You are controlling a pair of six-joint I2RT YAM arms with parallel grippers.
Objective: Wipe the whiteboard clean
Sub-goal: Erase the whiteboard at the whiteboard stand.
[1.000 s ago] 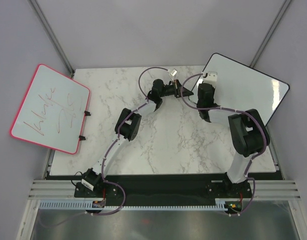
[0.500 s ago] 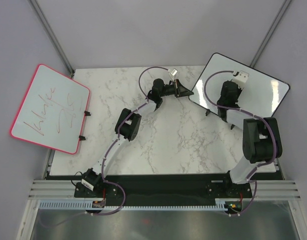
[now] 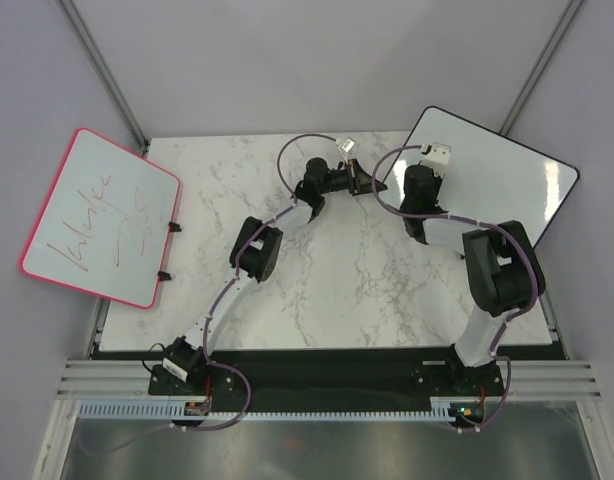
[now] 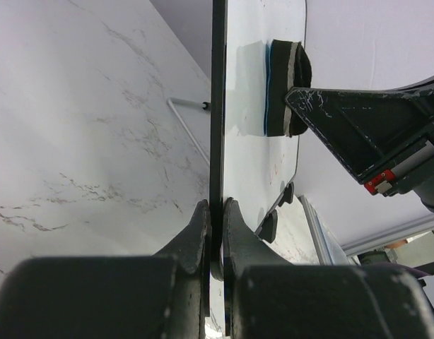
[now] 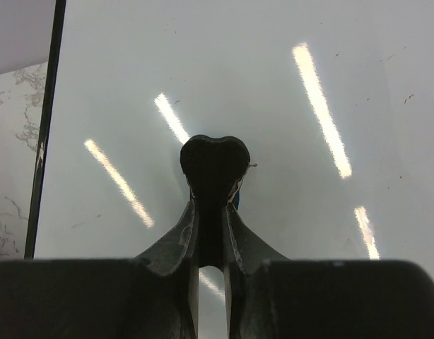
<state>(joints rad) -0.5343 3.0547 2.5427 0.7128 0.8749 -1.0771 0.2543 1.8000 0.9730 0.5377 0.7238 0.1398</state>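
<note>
The whiteboard (image 3: 507, 185), at the upper right of the top view, is pinched on its black edge by the clenched left gripper (image 4: 215, 210) so that it cannot slide, while the right gripper (image 5: 211, 205) grasps an eraser (image 4: 284, 88) pressed on its white face.

Bright even light; glare streaks on whiteboard (image 5: 245, 99).

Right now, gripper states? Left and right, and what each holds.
Left gripper: closed, clamped on the whiteboard edge.
Right gripper: closed, holding the eraser.
</note>
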